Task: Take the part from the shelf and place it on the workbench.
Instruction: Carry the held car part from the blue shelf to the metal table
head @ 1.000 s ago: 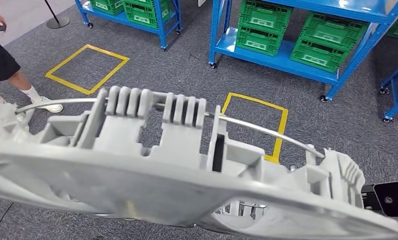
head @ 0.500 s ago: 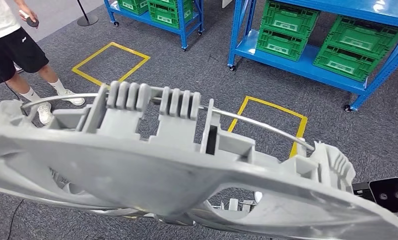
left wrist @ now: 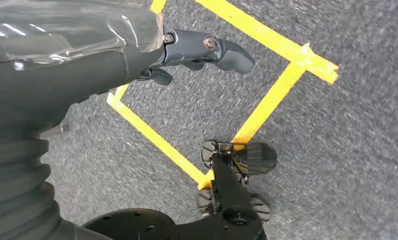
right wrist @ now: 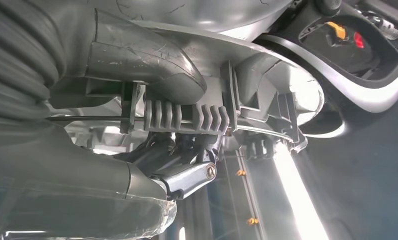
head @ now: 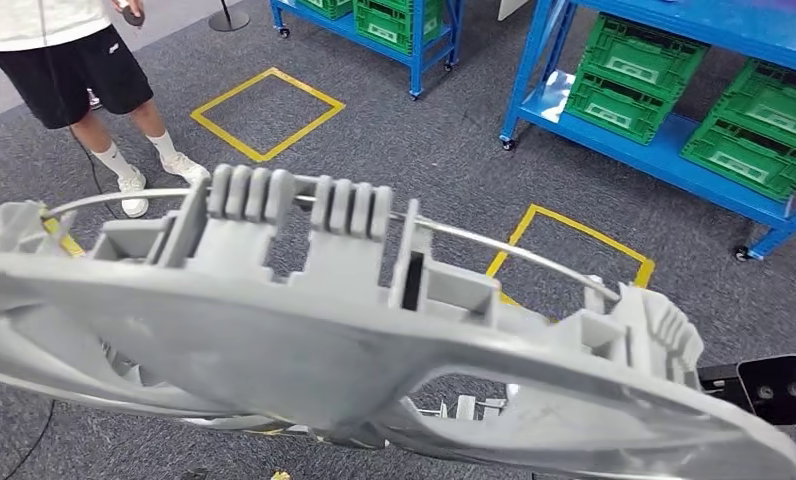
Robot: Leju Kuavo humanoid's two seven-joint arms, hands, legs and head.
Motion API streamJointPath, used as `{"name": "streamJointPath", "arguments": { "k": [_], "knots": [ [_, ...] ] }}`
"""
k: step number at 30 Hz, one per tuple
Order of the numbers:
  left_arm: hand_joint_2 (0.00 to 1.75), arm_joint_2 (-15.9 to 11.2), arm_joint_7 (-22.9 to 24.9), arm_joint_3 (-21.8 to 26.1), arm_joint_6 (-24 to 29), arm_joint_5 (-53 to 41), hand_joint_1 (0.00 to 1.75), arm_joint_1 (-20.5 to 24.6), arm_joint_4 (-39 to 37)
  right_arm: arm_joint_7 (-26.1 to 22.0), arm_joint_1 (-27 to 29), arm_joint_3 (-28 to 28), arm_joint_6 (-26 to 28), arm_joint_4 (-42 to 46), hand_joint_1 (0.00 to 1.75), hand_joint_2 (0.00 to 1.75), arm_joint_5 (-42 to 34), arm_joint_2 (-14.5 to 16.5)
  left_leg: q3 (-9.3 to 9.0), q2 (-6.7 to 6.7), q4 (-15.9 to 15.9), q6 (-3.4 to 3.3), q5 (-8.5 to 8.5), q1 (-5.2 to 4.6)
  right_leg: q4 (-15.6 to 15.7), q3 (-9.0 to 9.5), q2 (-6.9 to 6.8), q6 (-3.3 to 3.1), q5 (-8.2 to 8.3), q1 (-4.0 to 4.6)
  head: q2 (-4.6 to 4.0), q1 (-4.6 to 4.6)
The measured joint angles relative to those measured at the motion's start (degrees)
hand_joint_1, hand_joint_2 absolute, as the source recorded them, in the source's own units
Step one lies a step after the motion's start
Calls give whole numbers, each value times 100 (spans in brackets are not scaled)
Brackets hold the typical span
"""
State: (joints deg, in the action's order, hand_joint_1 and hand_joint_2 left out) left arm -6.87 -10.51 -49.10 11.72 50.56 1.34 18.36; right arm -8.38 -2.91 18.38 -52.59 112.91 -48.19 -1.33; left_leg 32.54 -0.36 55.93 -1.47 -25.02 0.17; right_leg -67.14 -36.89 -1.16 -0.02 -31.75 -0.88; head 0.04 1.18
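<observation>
Shift since earlier: the whole head view has swung, so the camera has turned. The blue shelves (head: pixel 664 150) with green crates (head: pixel 629 75) now sit further toward the right, the yellow floor squares (head: pixel 269 112) have slid the same way, and the person (head: pixel 84 70) in black shorts stands more fully in view at the upper left. The grey part (head: pixel 354 340) keeps the same place across the lower frame.

Part: a large grey moulded piece with ribbed blocks, square openings and a thin metal rod (head: pixel 504 250) arching over its top. It is carried in front of the robot, above the carpet (head: pixel 414 150), well apart from the shelves.

Hidden or cut off: the part's lower edge and left end run out of the head view, and it covers the floor straight ahead. The person is cut off at the waist by the frame's top.

Right hand: in the right wrist view the right hand (right wrist: pixel 182 165) lies against the part, thumb above the ribbed section and dark fingers (right wrist: pixel 197 175) beneath it, grasping the part.

Left hand: in the left wrist view the left hand (left wrist: pixel 187 55) hangs over the carpet and a yellow tape square; only some fingers show, the rest hidden behind its cover, but it is released and holds nothing.

Open room: bare carpet lies between the part and the shelves, marked by yellow squares.
</observation>
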Motion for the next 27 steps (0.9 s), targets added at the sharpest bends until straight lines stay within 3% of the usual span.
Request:
{"name": "streamJointPath", "arguments": {
  "k": [2,3,4,6,8,10,11,13,16,18,19,21,23,24,27],
  "knots": [
    [175,3,0,1,-4,-1,0,6,0,-2,11,-3,0,-5,175,175,1,-10,10,-121,8,-11,3,-4,-600,-301,71,3,-186,-5,0,-6],
    [175,5,0,1,-5,-1,0,5,0,-2,15,-2,0,-8,175,175,2,-17,12,-187,16,-10,1,-3,-627,-324,81,40,-154,-14,0,-6],
    [175,8,0,1,-5,-1,0,3,0,-2,16,-2,0,-10,175,175,4,-23,12,-253,29,-2,-4,2,-423,-233,91,93,-38,-29,0,-7],
    [175,15,0,2,-6,-8,0,3,-1,-2,11,-2,0,-10,175,175,5,-31,26,-381,87,44,-35,5,333,123,186,183,264,-68,0,-8],
    [175,16,1,14,-10,-23,0,0,-3,-2,8,-2,0,-8,175,175,7,-33,70,-465,157,109,-74,0,794,345,263,162,414,-77,0,-4],
    [175,16,1,37,-21,-49,0,-17,-4,-3,10,-1,0,-6,175,175,10,-33,110,-503,177,156,-85,15,832,363,236,83,429,-54,0,-1],
    [175,17,1,48,-28,-64,0,-27,-4,-4,10,-1,0,-5,175,175,13,-30,126,-494,188,179,-97,29,838,368,215,55,436,-55,0,-1],
    [175,18,1,61,-37,-91,0,-34,-4,-4,8,-2,0,-4,175,175,20,-19,240,-325,428,234,-238,41,853,397,156,-15,435,-71,0,15],
    [175,18,1,73,-52,-109,0,-23,-4,-8,12,-4,0,-5,175,175,27,-6,798,-39,1538,286,-719,60,856,424,42,-85,405,-44,0,35],
    [175,23,2,77,-65,-120,0,-25,-4,-8,15,-3,0,-6,175,175,34,-6,1056,3,1960,292,-787,66,856,431,-43,-99,391,-30,0,35],
    [175,24,2,79,-68,-123,0,-26,-4,-8,15,-3,0,-6,175,175,37,-6,1015,17,1832,287,-664,65,856,441,-82,-101,382,-25,0,35],
    [175,17,2,87,-67,-127,0,-24,-4,-9,13,-3,-1,-5,175,175,39,-3,627,147,1034,250,-269,53,857,477,-156,-91,355,-15,0,35],
    [175,10,2,94,-65,-127,0,-9,-4,-11,13,-4,-3,-5,175,175,39,0,299,317,380,196,-56,0,855,500,-218,-53,323,22,0,32],
    [175,10,2,96,-64,-128,0,-2,-5,-12,13,-3,-4,-5,175,175,39,2,257,358,275,170,-55,-29,858,504,-250,-31,311,36,0,31],
    [175,2,3,98,-60,-130,0,-5,-7,-14,14,0,-5,-2,175,175,40,9,215,203,187,77,-20,-32,845,508,-320,36,263,37,0,25]
  ]
}}
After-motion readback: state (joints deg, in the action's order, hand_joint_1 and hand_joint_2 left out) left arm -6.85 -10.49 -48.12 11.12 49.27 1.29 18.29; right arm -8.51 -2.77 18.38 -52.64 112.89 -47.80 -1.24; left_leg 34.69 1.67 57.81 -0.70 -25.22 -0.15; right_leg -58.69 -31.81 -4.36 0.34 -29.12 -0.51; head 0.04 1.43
